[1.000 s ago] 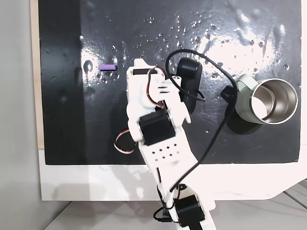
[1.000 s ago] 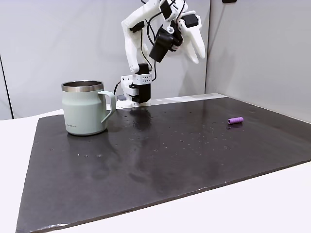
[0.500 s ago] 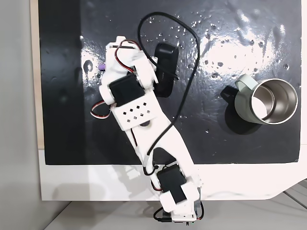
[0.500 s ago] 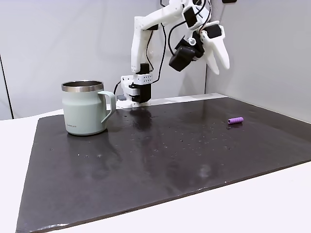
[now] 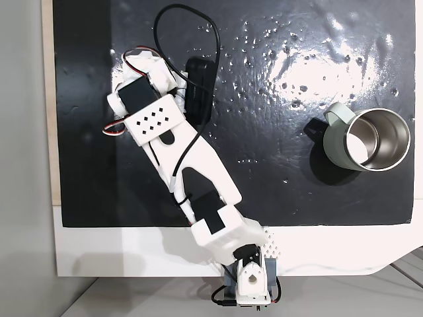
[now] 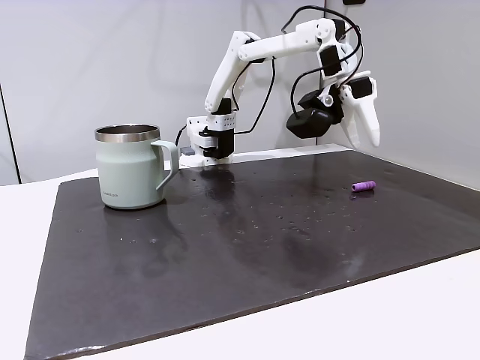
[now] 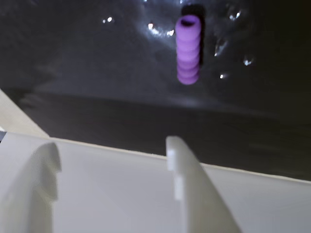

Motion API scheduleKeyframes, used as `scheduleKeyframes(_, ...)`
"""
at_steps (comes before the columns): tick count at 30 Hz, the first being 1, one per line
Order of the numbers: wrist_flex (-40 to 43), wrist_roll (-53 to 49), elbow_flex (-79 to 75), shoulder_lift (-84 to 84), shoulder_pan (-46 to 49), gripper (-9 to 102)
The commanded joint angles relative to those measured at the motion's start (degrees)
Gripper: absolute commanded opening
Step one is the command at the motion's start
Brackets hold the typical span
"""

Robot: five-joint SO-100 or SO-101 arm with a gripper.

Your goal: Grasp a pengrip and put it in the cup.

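The pengrip (image 6: pixel 364 186) is a small ribbed purple tube lying on the black mat at the right in a fixed view from the side. In the wrist view the pengrip (image 7: pixel 188 48) lies just beyond the fingertips. My gripper (image 6: pixel 364 141) hangs above it with fingers pointing down, a short gap over the mat. The wrist view shows the gripper (image 7: pixel 111 146) open, with nothing between its two white fingers. In the fixed view from above, the arm's wrist (image 5: pixel 142 99) covers the pengrip. The cup (image 5: pixel 367 139), a sage-green mug with a steel interior, stands upright far off; from the side, the cup (image 6: pixel 131 166) sits at the left.
The glossy black mat (image 6: pixel 225 247) covers most of the white table (image 5: pixel 119 251). The arm's base (image 6: pixel 212 139) stands at the back edge behind the cup. A black cable (image 5: pixel 178 16) loops over the wrist. A pale wall (image 6: pixel 420 75) rises just behind the pengrip.
The arm has swung away from the cup's side, stretched out and lowered until the gripper hangs over the pengrip. It now covers the pengrip in the view from above.
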Motion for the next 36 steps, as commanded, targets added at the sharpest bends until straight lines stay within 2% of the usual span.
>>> scheduleKeyframes(1, 0.00, 0.97, -5.98, -2.55, -0.53, 22)
scheduleKeyframes(25, 2.37, 1.49, -17.31, -22.06, -4.75, 20)
scheduleKeyframes(36, 3.52, 2.20, -18.90, -24.70, -2.99, 4)
